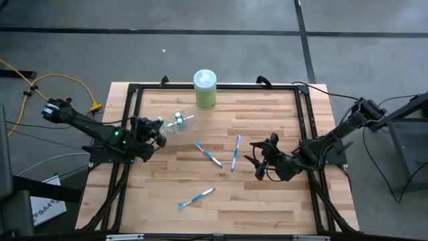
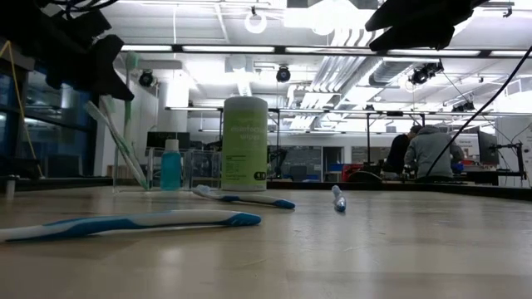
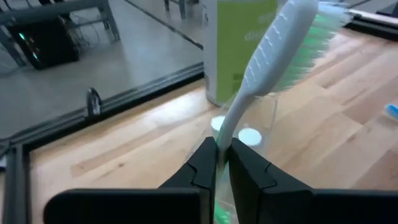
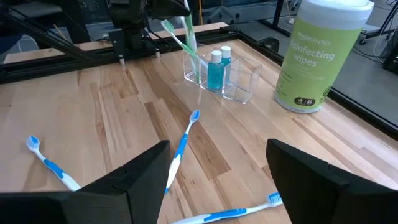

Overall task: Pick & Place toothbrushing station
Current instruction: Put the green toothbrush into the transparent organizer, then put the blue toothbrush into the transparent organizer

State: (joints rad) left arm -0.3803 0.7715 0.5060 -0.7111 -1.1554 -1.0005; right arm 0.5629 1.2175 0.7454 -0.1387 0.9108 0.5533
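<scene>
Left end effector (image 3: pixel 222 163) clamps a green toothbrush (image 3: pixel 273 56); right end effector (image 4: pixel 217 180) hangs partly open.

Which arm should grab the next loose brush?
Right. Its gripper is open just beside the nearest blue brush, while the left gripper is shut on a green brush at the holder.

The high view looks straight down on the whole desk (image 1: pixel 267 194) from well above; the low view sits at desk level, looking across into the room behind; the left wrist view faces forward, very near its own left pincer (image 3: pixel 222 163); the right wrist view faces across the desk from farther off; all four share the green wipes canister (image 1: pixel 204 88), and three the blue toothbrushes (image 1: pixel 235 152).
</scene>
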